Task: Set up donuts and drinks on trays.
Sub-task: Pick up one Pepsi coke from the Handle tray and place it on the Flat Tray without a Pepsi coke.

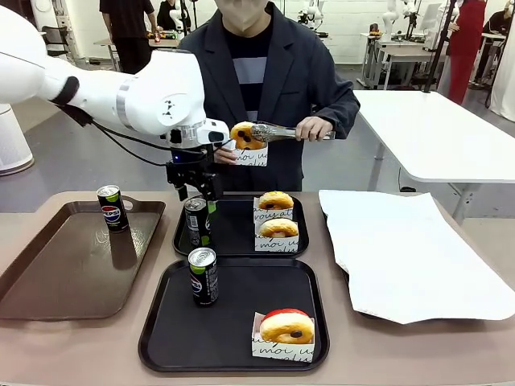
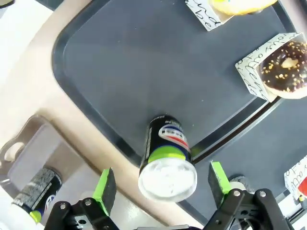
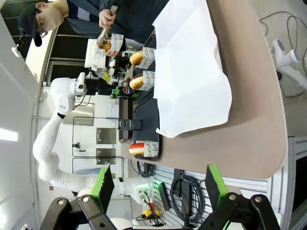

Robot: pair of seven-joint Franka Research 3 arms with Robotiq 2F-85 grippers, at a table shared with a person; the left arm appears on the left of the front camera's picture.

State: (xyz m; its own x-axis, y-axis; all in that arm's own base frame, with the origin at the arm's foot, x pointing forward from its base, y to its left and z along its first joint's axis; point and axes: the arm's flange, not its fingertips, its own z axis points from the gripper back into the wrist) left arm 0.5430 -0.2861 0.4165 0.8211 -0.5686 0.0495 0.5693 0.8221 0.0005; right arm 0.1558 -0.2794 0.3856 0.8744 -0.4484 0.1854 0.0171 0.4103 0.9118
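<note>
Drinks and donuts being laid out on trays

A can (image 1: 195, 221) is being straddled on the far black tray (image 1: 238, 241) by the left gripper (image 1: 201, 197), fingers apart; a donut (image 1: 244, 136) is being held in tongs (image 1: 278, 131) beyond; the right gripper (image 3: 156, 184) is being kept open.

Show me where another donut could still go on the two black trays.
Near tray: the bare middle and left front, between the can at its back-left and the boxed donut at its front-right corner. Far tray: crowded, with two boxed donuts on the right and a can under the left end effector; only a strip between stays free.
</note>
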